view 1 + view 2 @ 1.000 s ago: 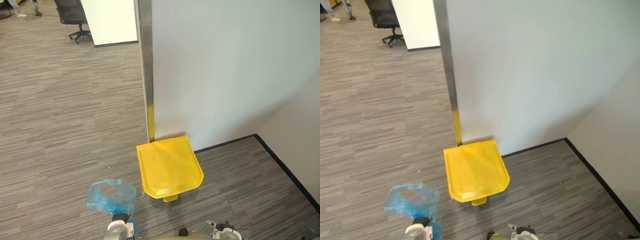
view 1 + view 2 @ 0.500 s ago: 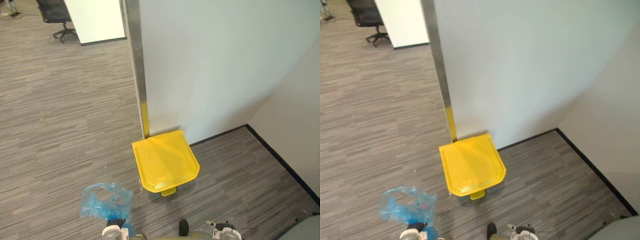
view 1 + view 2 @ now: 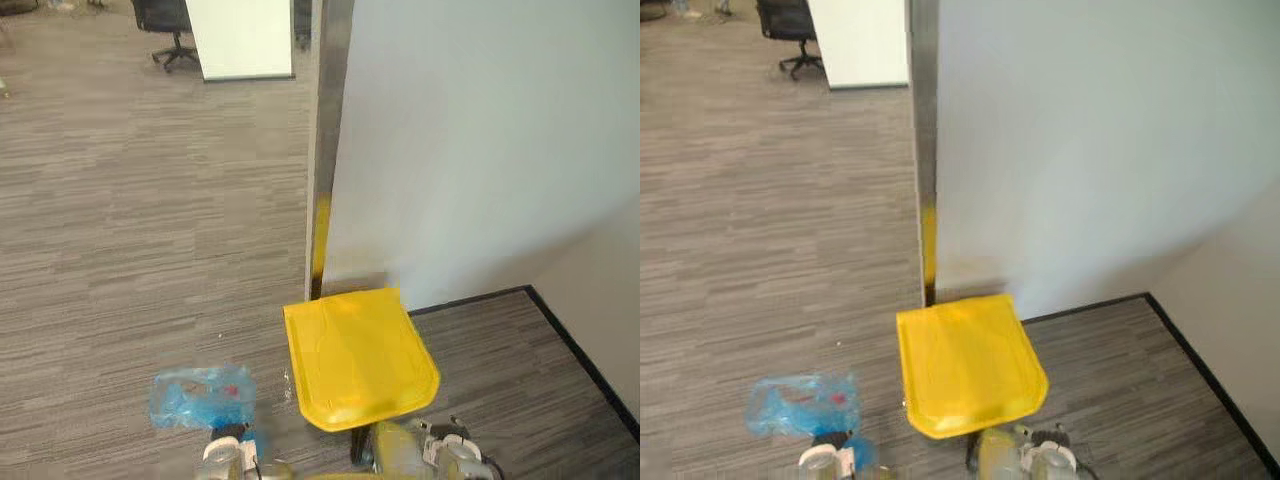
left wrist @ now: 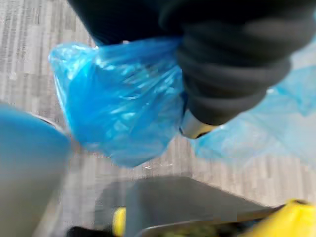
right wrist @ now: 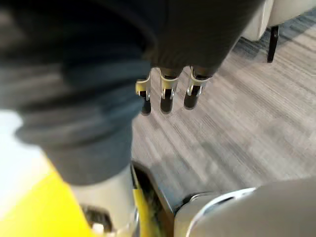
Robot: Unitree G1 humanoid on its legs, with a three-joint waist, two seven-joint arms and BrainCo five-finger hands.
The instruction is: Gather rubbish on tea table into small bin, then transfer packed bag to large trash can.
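On my right hand [image 5: 190, 49] the fingers [image 5: 167, 96] hang loosely apart, empty; my left hand is closed on the blue bag [image 4: 123, 108], holding it.

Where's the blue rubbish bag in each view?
Left eye view: blue bag low left, left of the yellow bin lid.
Right eye view: bag low left, beside the lid.
Left wrist view: bag across the middle, against the left hand.
Right wrist view: right hand over carpet instead.
Shared landmark: the yellow lid.
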